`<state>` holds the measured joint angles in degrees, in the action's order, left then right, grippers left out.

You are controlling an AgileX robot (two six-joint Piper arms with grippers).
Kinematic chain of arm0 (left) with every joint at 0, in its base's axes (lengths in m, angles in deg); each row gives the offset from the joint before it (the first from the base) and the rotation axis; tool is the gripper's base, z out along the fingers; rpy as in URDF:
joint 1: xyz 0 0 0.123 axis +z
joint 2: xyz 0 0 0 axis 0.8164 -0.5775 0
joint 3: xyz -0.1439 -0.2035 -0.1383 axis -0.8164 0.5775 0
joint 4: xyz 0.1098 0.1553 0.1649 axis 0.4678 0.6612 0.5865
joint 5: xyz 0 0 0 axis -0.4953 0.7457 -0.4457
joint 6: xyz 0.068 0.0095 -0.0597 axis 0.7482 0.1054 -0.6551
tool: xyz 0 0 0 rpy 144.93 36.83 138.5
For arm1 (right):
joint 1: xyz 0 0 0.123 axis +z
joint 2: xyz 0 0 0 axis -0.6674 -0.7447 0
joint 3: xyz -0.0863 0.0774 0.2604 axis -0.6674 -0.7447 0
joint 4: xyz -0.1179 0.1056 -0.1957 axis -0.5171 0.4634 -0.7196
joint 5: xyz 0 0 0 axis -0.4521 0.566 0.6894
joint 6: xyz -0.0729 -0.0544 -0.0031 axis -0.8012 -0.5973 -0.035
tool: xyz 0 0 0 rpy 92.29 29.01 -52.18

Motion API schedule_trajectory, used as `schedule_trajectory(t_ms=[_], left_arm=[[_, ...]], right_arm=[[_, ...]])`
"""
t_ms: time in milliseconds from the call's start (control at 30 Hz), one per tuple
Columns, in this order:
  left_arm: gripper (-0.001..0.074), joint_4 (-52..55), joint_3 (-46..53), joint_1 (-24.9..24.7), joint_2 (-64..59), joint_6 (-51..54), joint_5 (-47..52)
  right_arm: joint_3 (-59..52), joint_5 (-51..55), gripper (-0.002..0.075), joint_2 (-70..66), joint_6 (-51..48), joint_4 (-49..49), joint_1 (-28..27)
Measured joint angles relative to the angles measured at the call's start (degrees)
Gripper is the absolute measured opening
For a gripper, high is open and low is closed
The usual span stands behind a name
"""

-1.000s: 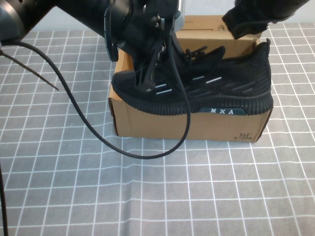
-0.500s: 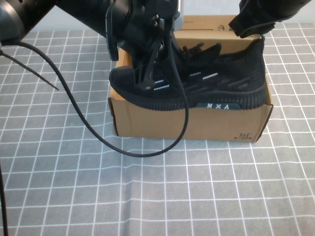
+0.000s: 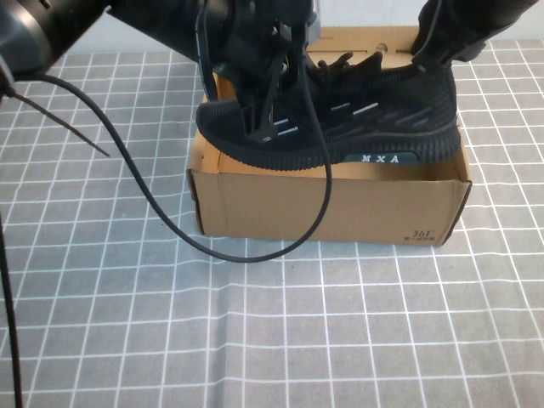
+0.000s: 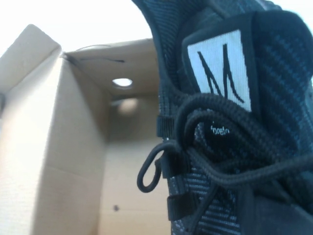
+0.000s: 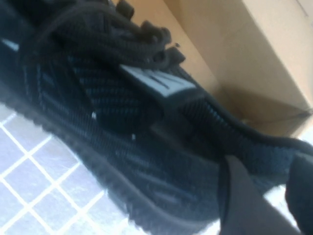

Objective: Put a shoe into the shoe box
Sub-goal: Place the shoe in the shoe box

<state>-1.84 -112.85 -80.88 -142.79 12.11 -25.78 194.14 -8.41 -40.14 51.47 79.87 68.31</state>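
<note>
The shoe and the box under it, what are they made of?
The shoe, held over the box by the left hand and right hand: apparently matte black knit fabric, woven laces, ribbed rubbery sole. The box: plain brown cardboard, unprinted inside.

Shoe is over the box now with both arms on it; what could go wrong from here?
1. The shoe hangs above the shoe box, its sole near the front wall's top edge; lowering straight down could catch the sole on that wall.
2. The left gripper holds the lace area and the right gripper the heel; uneven release could tip the shoe out.
3. The cable loops across the box front and might snag.
</note>
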Motion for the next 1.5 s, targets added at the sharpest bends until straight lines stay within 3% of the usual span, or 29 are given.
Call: schedule_trajectory(t_ms=[133,300,400,1500], left_arm=[[0.002,0.0,0.0,0.0,-1.72,2.77,-3.97],[0.002,-0.24,0.0,0.0,-4.34,5.92,-10.17],[0.0019,-0.49,0.0,0.0,-6.22,7.52,-13.19],[0.0019,-8.98,0.0,0.0,-16.8,24.49,-23.2]], right_arm=[[0.0,0.0,0.0179,0.0,-0.03,-0.79,0.0],[0.0,0.0,0.0041,0.44,-0.03,-0.36,0.0],[0.0,0.0,0.0,1.66,-0.03,-0.36,0.0],[0.0,0.09,-0.0016,4.37,-0.03,-1.09,0.0]])
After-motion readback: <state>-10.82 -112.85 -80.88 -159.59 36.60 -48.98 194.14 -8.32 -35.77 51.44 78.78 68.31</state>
